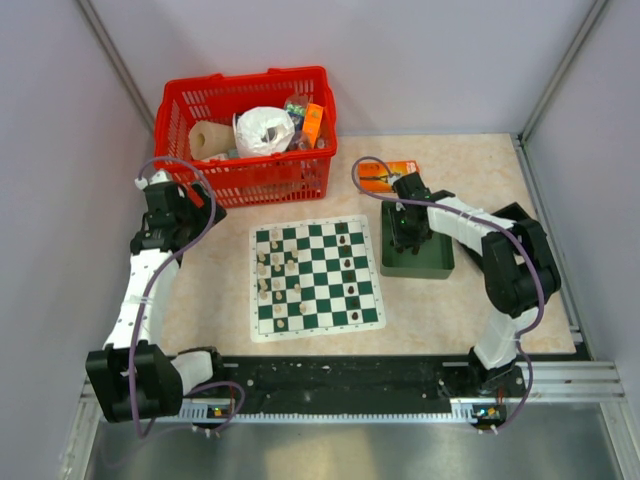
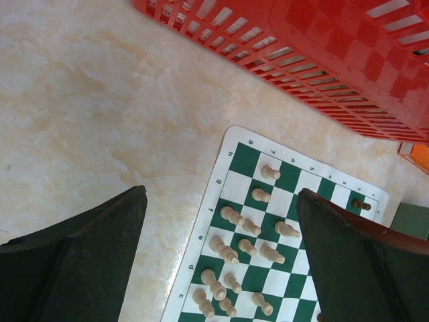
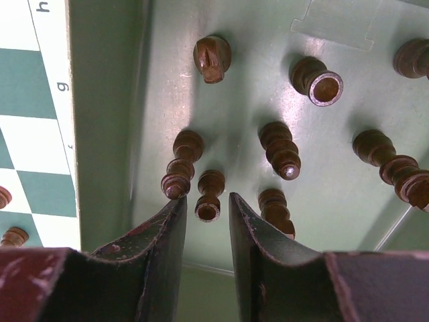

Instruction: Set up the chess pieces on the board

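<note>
The board (image 1: 315, 275) lies mid-table, with cream chess pieces (image 1: 275, 270) on its left files and a few dark ones (image 1: 350, 280) on the right. The cream pieces (image 2: 234, 248) stand in the left wrist view. My left gripper (image 2: 221, 194) is open wide and empty, above the bare table left of the board (image 2: 228, 154). My right gripper (image 3: 208, 201) hangs low in the dark green tray (image 3: 234, 94), jaws narrowly open around a dark pawn (image 3: 209, 191) without touching it. Several dark pieces (image 3: 281, 151) stand in the tray.
A red basket (image 1: 245, 180) with a paper roll and packets stands behind the board, close to my left gripper (image 1: 190, 205). The green tray (image 1: 430, 262) lies right of the board under my right gripper (image 1: 408, 235). An orange packet (image 1: 385, 172) lies behind it.
</note>
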